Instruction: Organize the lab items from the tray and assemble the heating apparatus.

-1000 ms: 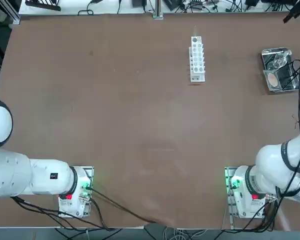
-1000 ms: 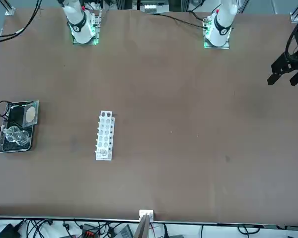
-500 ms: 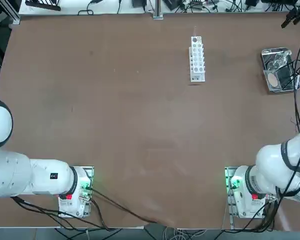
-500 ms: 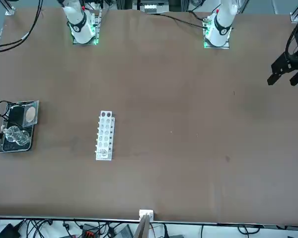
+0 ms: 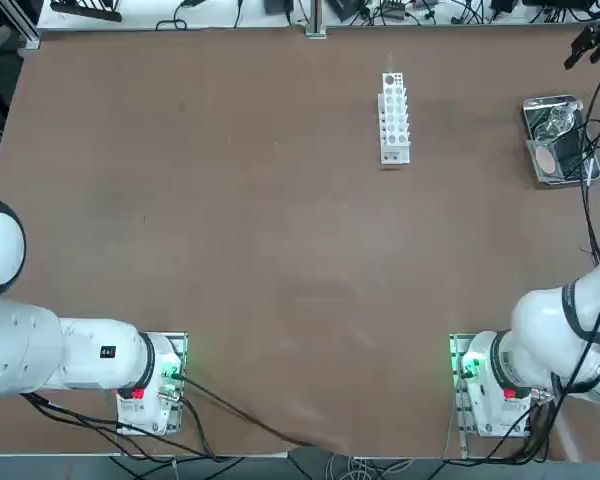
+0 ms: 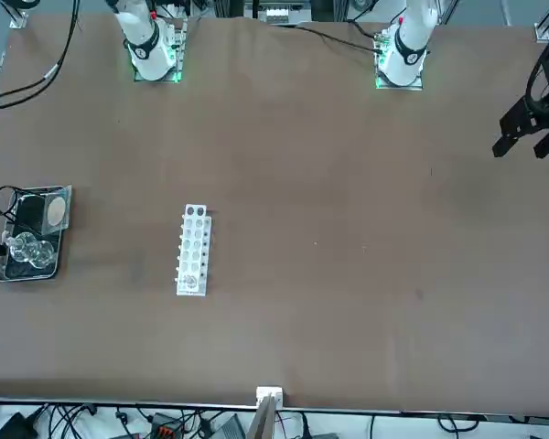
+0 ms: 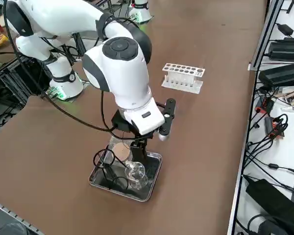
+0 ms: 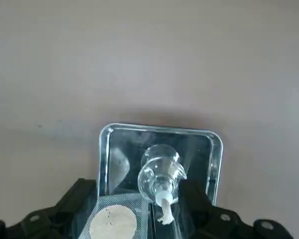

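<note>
The shiny metal tray [image 5: 533,104] [image 6: 1,273] [image 7: 153,180] [image 8: 159,130] sits near the table's far right corner. Inside it lie the clear glass burner [image 5: 551,120] [image 6: 25,247] [image 7: 134,172] [image 8: 159,172], the grey mesh with its tan centre [image 5: 546,160] [image 6: 55,212] [image 7: 121,151] [image 8: 113,222] and the black wire ring stand [image 7: 106,157] [image 6: 7,206]. My right gripper [image 7: 138,152] [image 8: 137,186] hangs just above the tray, open. In the wrist view the burner shows between its two fingers [image 8: 80,198], and nothing is held.
A white test-tube rack [image 5: 394,118] [image 6: 193,250] [image 7: 183,77] stands left of the tray at the far side. The table's right edge runs close by the tray. Cables hang from my right arm [image 7: 118,63] over the tray.
My right arm's cables have drifted left over the tray in the top view. The tray and its items have not moved, and the fingers stay open.
</note>
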